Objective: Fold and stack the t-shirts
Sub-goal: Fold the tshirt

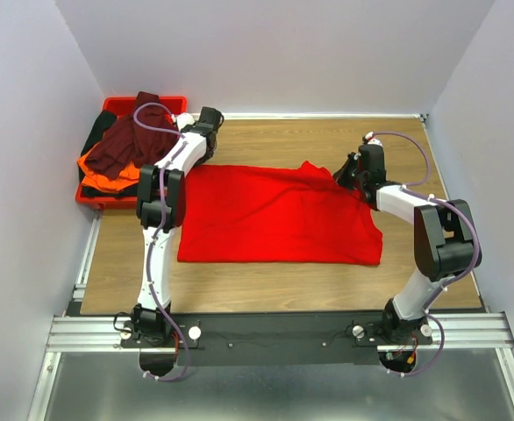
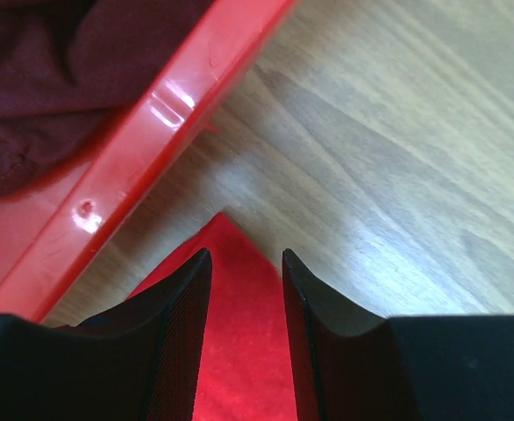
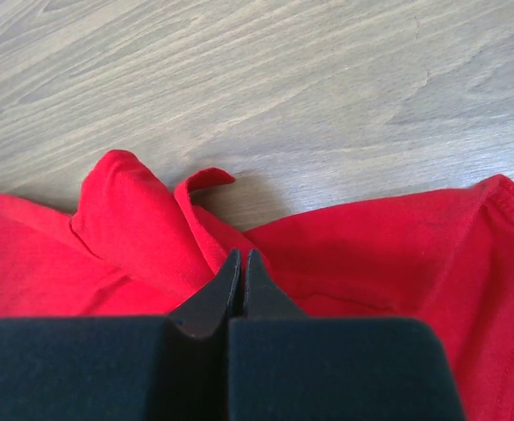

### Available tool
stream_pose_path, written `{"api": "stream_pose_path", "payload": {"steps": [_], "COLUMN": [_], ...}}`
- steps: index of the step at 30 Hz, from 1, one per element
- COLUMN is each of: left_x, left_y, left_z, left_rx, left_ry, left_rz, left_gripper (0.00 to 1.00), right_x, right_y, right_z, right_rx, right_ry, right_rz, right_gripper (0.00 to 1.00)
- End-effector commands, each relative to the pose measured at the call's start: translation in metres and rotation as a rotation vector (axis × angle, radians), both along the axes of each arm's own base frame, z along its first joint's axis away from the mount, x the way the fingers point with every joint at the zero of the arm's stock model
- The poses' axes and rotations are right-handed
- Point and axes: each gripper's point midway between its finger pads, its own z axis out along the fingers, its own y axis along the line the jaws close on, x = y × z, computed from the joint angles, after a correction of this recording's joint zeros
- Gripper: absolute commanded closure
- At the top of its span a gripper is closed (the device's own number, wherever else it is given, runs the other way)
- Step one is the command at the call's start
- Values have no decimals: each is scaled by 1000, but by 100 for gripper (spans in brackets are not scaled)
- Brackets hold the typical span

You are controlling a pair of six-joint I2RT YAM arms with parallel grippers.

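bright red t-shirt (image 1: 279, 215) lies flat on the counter (image 1: 239, 298) for folding — my left pincer (image 2: 246, 256) apart astride its far corner, set to pinch. right pincer (image 3: 241, 256) together at the far hem, catch unclear.

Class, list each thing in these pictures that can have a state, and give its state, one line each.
bright red t-shirt: laid out flat on the table, far edge rumpled.
maroon t-shirt: crumpled on top of the pile in the tray.
orange t-shirt: bunched beneath the maroon one.
black t-shirt: bunched at the pile's bottom.
left gripper: open, fingers framing the red shirt's corner.
right gripper: shut, tips at the rumpled edge.
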Motion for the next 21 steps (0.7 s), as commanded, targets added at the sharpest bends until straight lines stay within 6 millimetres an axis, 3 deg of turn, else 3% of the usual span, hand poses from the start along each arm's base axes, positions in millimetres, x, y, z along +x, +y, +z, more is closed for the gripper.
{"api": "stream_pose_path", "payload": {"steps": [1, 8, 9, 12, 15, 21], "left_x": [-2, -2, -2, 4, 10, 21], "left_y": [12, 13, 13, 9, 4, -3], "left_z": [-8, -16, -15, -8, 7, 35], "left_rx": [48, 47, 44, 24, 3, -29], "left_ry": [26, 43, 40, 19, -16, -92], "left_rz": [42, 39, 38, 22, -2, -36], "left_gripper": [55, 62, 70, 82, 99, 100], "right_x": [5, 5, 5, 8, 21, 47], "right_y": [-4, -4, -5, -10, -15, -20], "right_z": [13, 12, 11, 11, 23, 43], "right_rx": [-11, -12, -14, -24, -23, -8], "right_ry": [-50, -47, -46, -49, -75, -120], "right_rz": [-19, -17, -23, -47, -77, -106], "right_gripper": [100, 99, 99, 100, 100, 99]}}
